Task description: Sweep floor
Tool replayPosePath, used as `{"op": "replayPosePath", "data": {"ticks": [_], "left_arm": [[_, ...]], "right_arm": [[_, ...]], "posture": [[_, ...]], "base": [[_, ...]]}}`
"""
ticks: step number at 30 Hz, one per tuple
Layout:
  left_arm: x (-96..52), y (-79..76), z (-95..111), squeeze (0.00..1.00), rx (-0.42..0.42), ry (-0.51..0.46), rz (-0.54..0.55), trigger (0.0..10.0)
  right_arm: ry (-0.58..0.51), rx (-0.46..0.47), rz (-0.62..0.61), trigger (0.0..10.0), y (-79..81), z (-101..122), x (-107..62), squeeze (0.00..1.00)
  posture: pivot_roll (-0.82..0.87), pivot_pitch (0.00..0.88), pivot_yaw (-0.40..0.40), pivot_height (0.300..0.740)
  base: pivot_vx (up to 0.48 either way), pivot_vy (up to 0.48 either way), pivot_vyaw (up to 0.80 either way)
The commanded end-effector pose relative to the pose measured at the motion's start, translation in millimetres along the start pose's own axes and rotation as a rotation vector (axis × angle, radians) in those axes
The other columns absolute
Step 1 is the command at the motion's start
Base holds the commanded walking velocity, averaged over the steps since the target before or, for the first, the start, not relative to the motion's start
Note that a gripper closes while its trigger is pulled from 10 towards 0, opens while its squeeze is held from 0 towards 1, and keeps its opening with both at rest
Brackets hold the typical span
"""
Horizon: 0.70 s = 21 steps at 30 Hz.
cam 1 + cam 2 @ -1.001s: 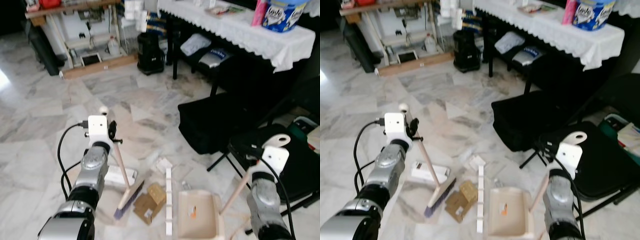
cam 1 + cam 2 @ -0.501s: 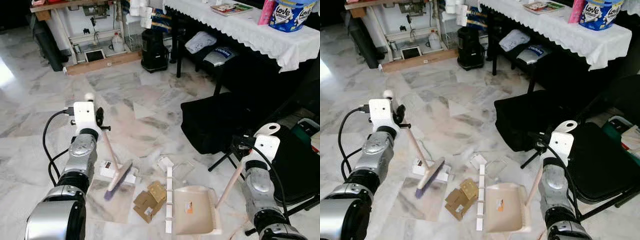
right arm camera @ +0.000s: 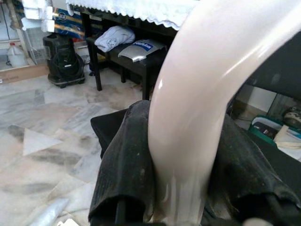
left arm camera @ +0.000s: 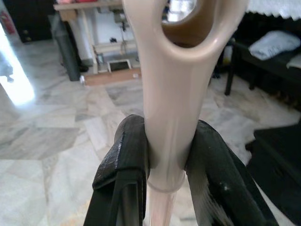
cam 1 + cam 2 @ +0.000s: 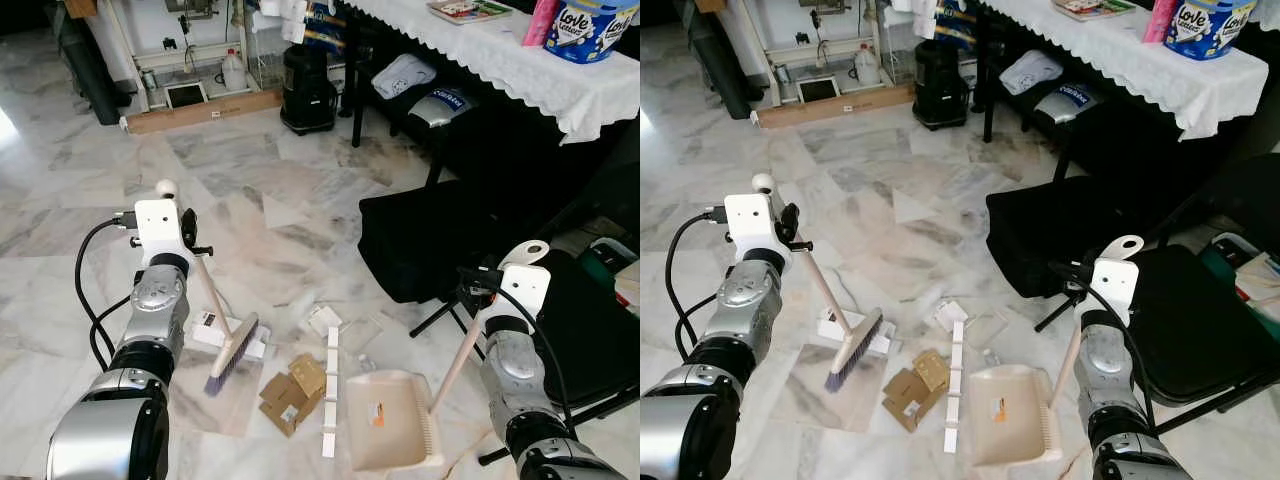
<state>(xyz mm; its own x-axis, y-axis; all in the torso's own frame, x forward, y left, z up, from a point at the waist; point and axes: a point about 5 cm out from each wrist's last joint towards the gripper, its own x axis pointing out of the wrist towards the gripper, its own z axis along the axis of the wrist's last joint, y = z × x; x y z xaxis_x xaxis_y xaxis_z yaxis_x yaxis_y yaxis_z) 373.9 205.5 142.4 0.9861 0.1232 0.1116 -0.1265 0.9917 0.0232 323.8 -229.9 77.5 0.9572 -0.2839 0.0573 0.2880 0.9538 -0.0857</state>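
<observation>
The left claw is clamped tight on the cream handle of the broom, its two black fingers pressed against either side of the shaft just below the hanging loop; the broom slants down to the floor, its purple bristles resting on a clear plastic sheet just beside a flat white box. The right claw is likewise closed firmly around the handle of the dustpan, which sits on the floor with its open mouth facing the litter. Between brush and pan lie a piece of brown cardboard and a long white strip, with smaller white scraps a little farther out. To sweep well, I would judge it best to keep the bristles flat and low, draw the cardboard toward the pan in short strokes, and hold the pan's lip pressed to the floor so nothing slips under. The floor is glossy grey-veined marble. A black bag and a folding chair stand near the right arm; beyond is a tabletop under a white lace cloth.
</observation>
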Motion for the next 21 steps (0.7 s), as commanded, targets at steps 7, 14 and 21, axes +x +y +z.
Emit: {"op": "replayPosePath", "data": {"ticks": [7,14,21], "left_arm": [[-7.6,-10.1,-16.4,0.00,0.020,0.052,-0.035,10.0],[-11.3,-17.4,-23.1,0.00,0.000,0.091,-0.090,10.0],[-15.6,-26.0,-30.0,0.00,0.012,0.134,-0.169,10.0]], "right_arm": [[-0.041,-0.046,-0.003,10.0,-10.0,0.6,-4.5,0.00],[-0.018,-0.072,0.060,10.0,2.0,-6.0,-9.7,0.00],[-0.019,-0.071,0.077,10.0,12.8,-4.5,-9.1,0.00]], "posture": [[-0.04,0.156,0.004,0.740],[-0.02,0.190,-0.026,0.740],[-0.02,0.205,-0.018,0.740]], "base": [[0.000,0.000,0.00],[0.000,0.000,0.00],[0.000,0.000,0.00]]}}
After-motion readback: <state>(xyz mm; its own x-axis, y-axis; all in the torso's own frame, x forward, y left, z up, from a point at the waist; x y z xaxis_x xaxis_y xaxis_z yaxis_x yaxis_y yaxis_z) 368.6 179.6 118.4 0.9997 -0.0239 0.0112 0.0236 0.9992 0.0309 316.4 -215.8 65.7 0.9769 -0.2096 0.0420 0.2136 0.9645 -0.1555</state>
